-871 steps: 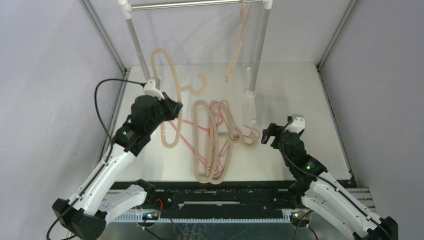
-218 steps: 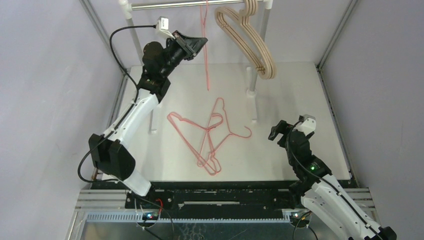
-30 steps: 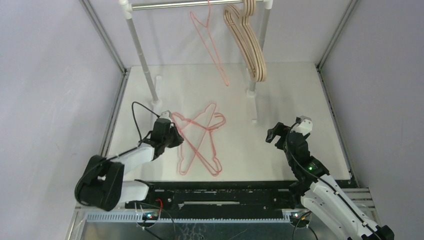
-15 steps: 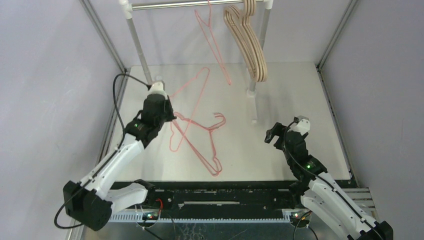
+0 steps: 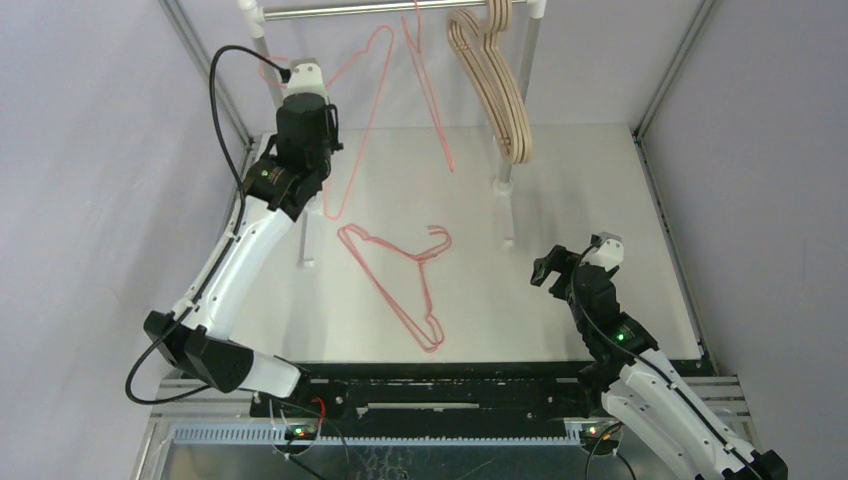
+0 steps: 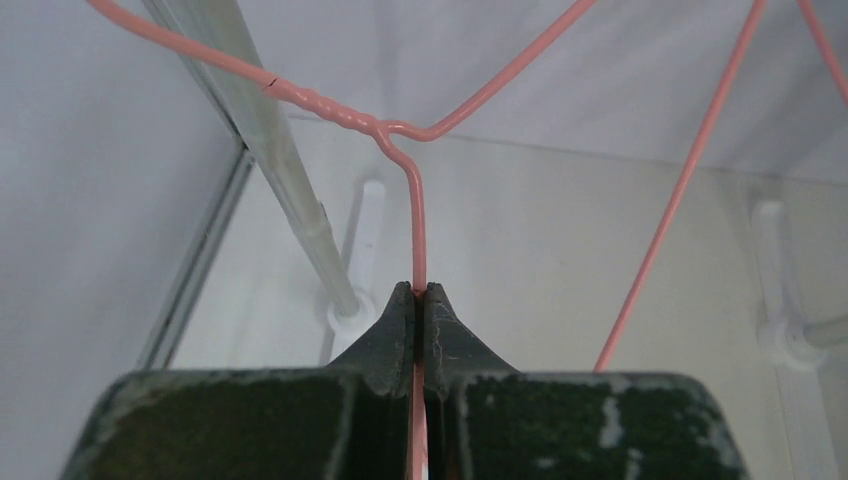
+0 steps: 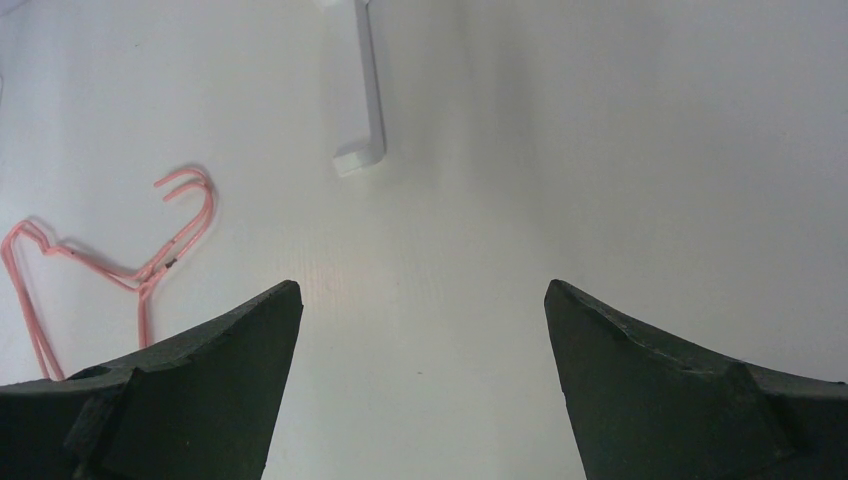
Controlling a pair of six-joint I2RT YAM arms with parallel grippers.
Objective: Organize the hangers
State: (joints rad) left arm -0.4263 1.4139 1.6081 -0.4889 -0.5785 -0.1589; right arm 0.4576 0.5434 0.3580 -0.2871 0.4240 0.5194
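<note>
Bare table (image 5: 590, 200) right of the rail post (image 5: 505, 172); pink wire hangers (image 5: 400, 288) flat across the middle.

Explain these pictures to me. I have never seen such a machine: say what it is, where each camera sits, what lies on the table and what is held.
These are two robot arms bolted at the near edge of a table. The wide picture looks down from above and behind them; the other two come from a camera on each wrist, so the dark shapes at the bottom are that arm's own fingers. The left gripper is raised and shut on a pink wire hanger. The right gripper is open and holds nothing. Two more pink hangers lie flat on the table. On the metal rail at the back hang another pink hanger and a bunch of wooden hangers.
</note>
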